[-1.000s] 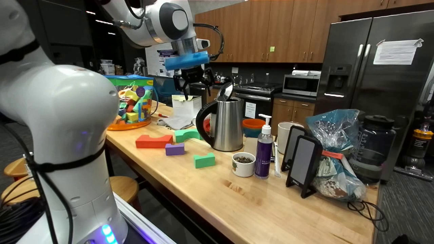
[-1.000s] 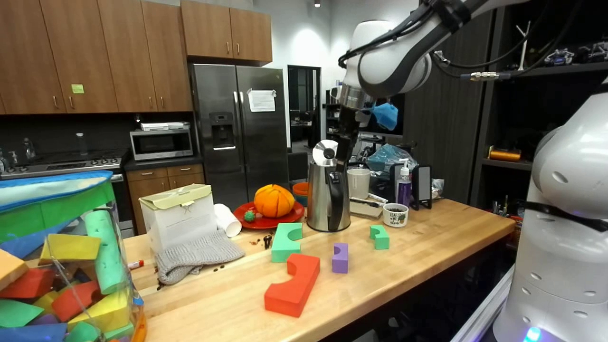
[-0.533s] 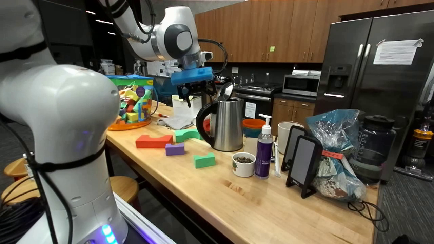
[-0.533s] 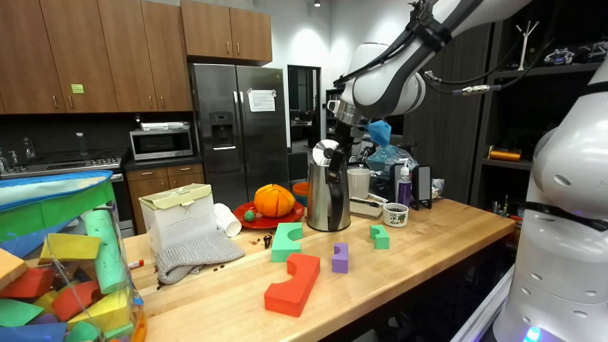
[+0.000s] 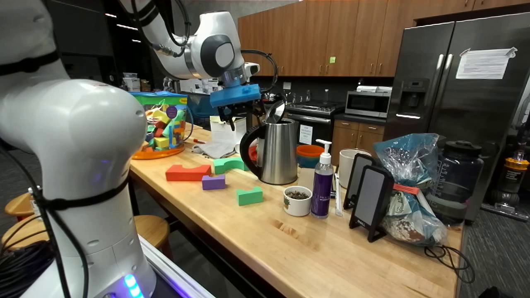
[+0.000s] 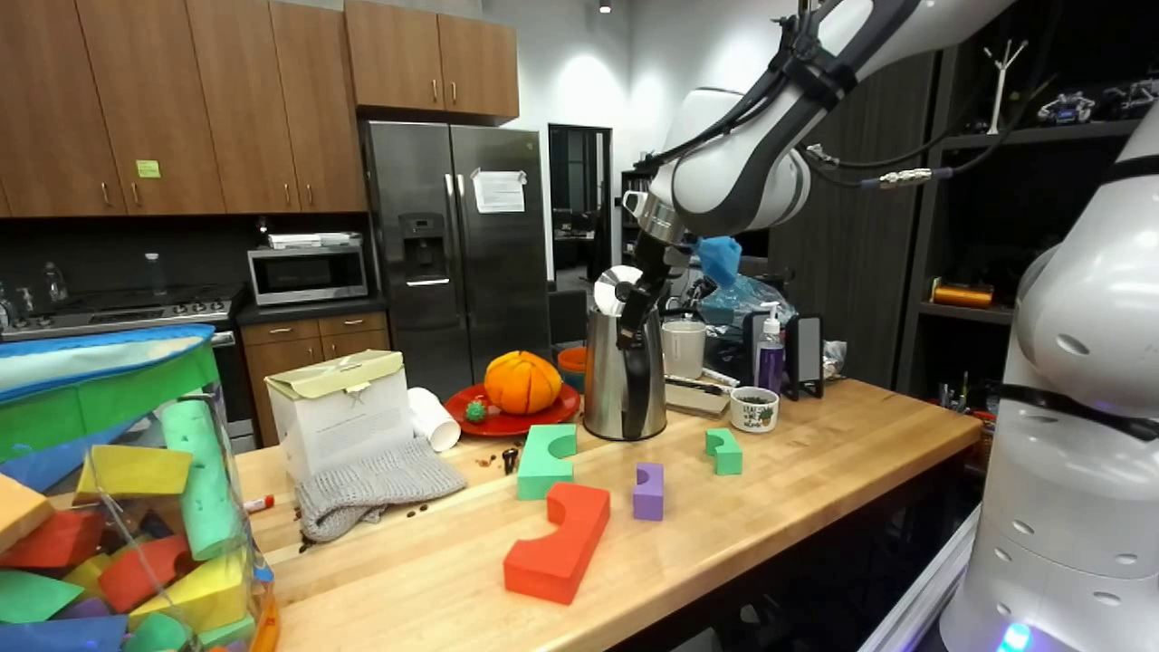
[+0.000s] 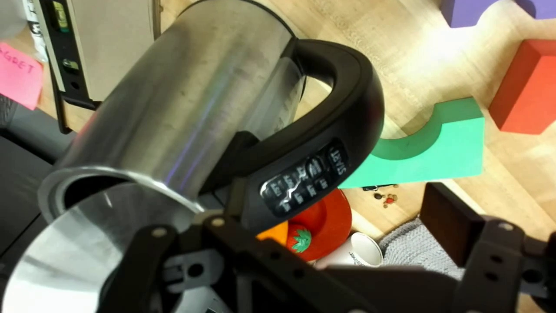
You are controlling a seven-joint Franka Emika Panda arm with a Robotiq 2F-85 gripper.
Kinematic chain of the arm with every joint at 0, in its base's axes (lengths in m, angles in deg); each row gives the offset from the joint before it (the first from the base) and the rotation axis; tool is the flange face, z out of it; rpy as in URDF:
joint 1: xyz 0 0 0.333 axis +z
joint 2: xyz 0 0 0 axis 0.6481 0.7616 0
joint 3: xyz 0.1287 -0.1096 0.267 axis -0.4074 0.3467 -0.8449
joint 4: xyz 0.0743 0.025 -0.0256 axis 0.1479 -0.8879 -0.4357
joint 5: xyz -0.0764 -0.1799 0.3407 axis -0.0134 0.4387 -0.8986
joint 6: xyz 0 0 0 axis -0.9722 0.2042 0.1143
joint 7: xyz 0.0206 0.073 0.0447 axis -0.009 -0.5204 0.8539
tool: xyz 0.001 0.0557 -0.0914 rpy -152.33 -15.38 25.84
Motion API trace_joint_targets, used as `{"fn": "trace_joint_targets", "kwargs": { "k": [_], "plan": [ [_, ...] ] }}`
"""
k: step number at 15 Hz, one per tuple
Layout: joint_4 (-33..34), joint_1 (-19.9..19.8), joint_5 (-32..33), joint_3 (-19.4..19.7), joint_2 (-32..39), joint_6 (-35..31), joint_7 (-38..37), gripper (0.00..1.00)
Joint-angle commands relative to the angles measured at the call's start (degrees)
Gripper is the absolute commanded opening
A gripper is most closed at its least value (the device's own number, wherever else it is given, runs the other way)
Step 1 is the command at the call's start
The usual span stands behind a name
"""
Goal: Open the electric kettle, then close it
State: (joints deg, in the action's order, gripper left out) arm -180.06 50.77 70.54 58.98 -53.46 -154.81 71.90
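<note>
Kettle point(image 5: 280, 155): steel one, upright on the wooden table point(image 5: 256, 231) — it's in both exterior views and hogs the wrist view too.
Lid point(image 6: 609, 284): flipped up above the kettle's rim.
Handle point(image 7: 365, 100): black loop on the kettle's side with a button panel point(image 7: 304, 177); START is readable at one end, the rest is too small or glary for me.
Pump bottle point(image 5: 321, 188): purple, near the kettle; I get PAUL, then it goes mushy.
Small white cup point(image 6: 754, 412): also near the kettle, LEAF up top, rest too tiny.
Black-framed panel point(image 5: 369, 198): farther from the kettle than the bottle, DELL along its bottom edge.
Pink note point(image 7: 19, 74): opposite side of the kettle from the handle in the wrist view, handwritten, ends in GRET.
Gripper point(image 7: 336, 204): fingers point(image 7: 451, 224) spread wide, one overlapping the end of the kettle's handle in the wrist view — can't tell if they actually touch.
Arm point(image 5: 217, 49): lower than a second ago, so the gripper sits closer to the kettle's handle; lid's still up, and the bigger green block point(image 6: 541, 469) beside the kettle stays put.
</note>
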Motion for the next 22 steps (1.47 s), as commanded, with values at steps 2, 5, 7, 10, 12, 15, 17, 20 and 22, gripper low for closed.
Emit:
{"fn": "trace_joint_targets", "kwargs": {
  "k": [2,5,7,10,12,15,17,20,22],
  "plan": [
    [-1.0,-2.7,3.8,-2.5,-1.4,-4.4,-3.1,1.00],
    [-0.5,-6.0,8.9,-5.4,-1.6,-4.1,-6.2,1.00],
    [0.1,-7.1,11.3,-6.6,-1.4,-1.0,-7.3,1.00],
    [0.6,-5.4,10.3,-6.1,-1.2,5.5,-5.5,1.00],
    [0.5,-4.7,10.3,-6.3,-1.7,8.9,-4.8,1.00],
    [0.7,-3.4,10.0,-6.5,-2.6,12.3,-4.1,1.00],
    [0.7,-2.1,9.6,-6.7,-2.9,13.8,-3.4,1.00],
    [1.0,-0.4,9.1,-6.6,-2.8,15.1,-2.0,1.00],
    [1.0,0.2,8.8,-6.3,-2.6,14.8,-1.2,1.00]
  ]
}}
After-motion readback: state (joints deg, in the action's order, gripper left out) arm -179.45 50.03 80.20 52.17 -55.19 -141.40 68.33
